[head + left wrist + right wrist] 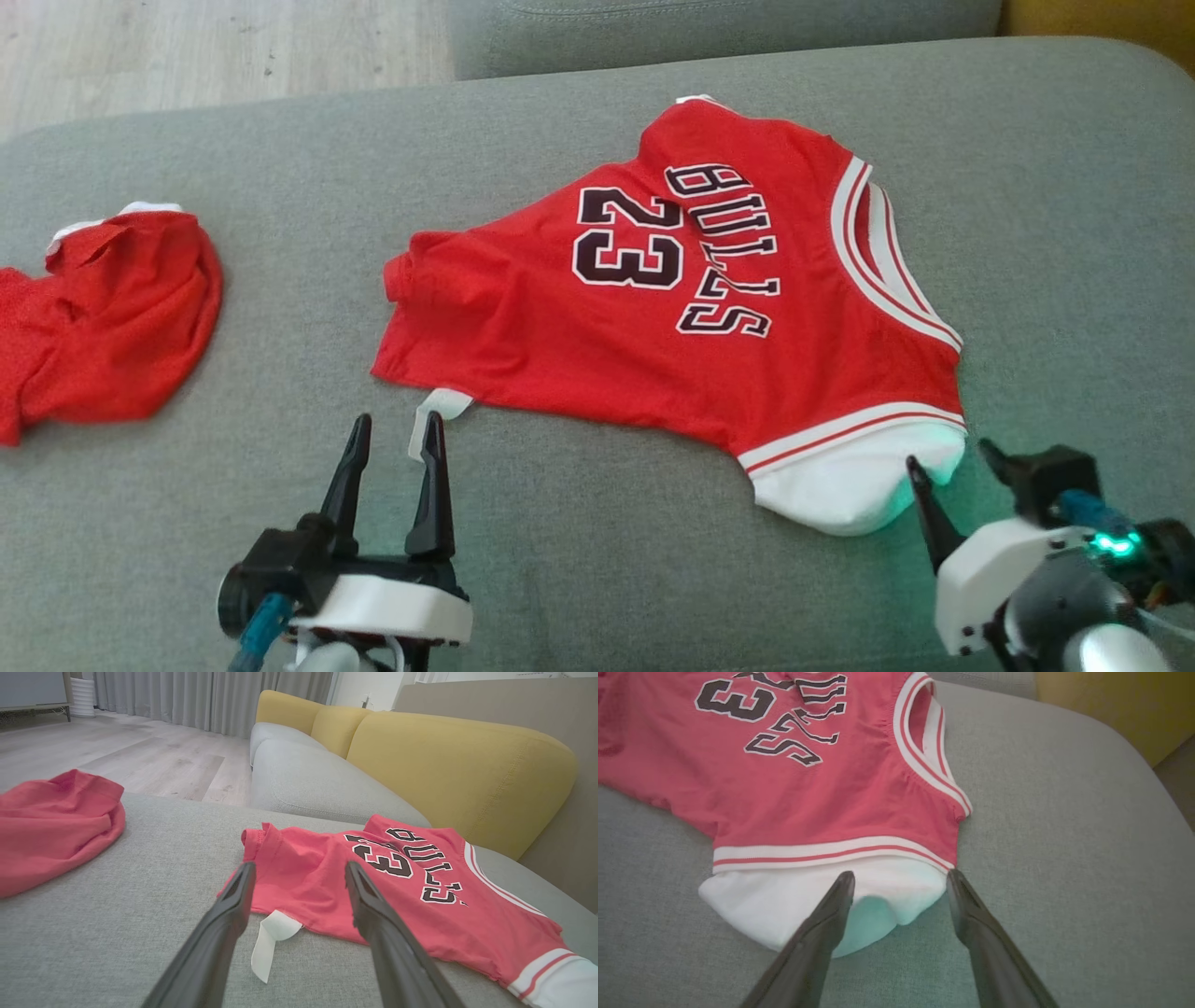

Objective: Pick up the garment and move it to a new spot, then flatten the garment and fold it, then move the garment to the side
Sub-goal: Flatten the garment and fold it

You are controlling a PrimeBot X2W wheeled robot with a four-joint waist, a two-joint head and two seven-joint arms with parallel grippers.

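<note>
head view: a wide grey couch seat (607,579) takes up most of the scene, with pale wooden floor (187,47) beyond its far edge. a red jersey (560,336) lies spread on the seat, right of centre, printed with "bulls" and "23" in black letters that read sideways. its plain end points left and its white-striped openings point right. a second red garment (112,317) lies bunched on the seat at the far left, well apart from the jersey. the right gripper (948,455) sits at the lower right with its two fingers spread wide, pinching nothing. in the right wrist view one fingertip lies over the jersey's white sleeve (840,490) and the other is just off its edge. the left gripper (397,425) stands near the jersey's near left edge, fingers spread, holding nothing. a small white tag (439,409) sticks out from under that edge, just by the left gripper's fingertips.
</note>
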